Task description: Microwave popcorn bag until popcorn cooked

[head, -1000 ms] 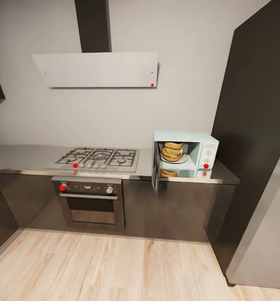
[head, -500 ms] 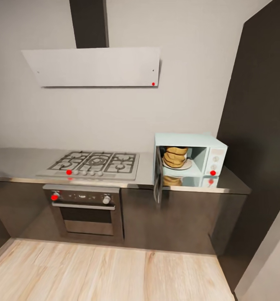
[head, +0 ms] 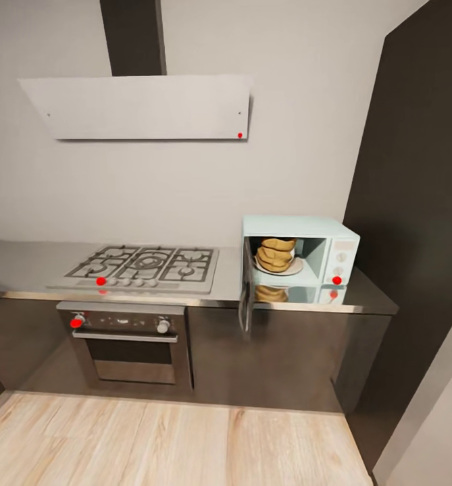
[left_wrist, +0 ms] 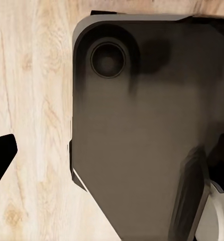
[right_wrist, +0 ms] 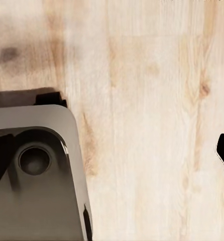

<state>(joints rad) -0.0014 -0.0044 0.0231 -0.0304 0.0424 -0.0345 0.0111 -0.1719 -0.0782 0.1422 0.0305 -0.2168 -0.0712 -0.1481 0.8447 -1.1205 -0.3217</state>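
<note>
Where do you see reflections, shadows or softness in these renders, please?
Head view: the shiny countertop mirrors the microwave and the popcorn bag inside it; the range hood casts a soft shadow on the wall; edges look slightly soft throughout. Left wrist view: a blurred shadow darkens the robot's base. Right wrist view: a smudgy shadow lies on the wooden floor.

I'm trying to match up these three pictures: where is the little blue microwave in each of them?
Head view: the microwave stands at the countertop's right end, door open, popcorn bag inside.
Left wrist view: not in it.
Right wrist view: not in it.
Shared landmark: the pale wooden floor.
</note>
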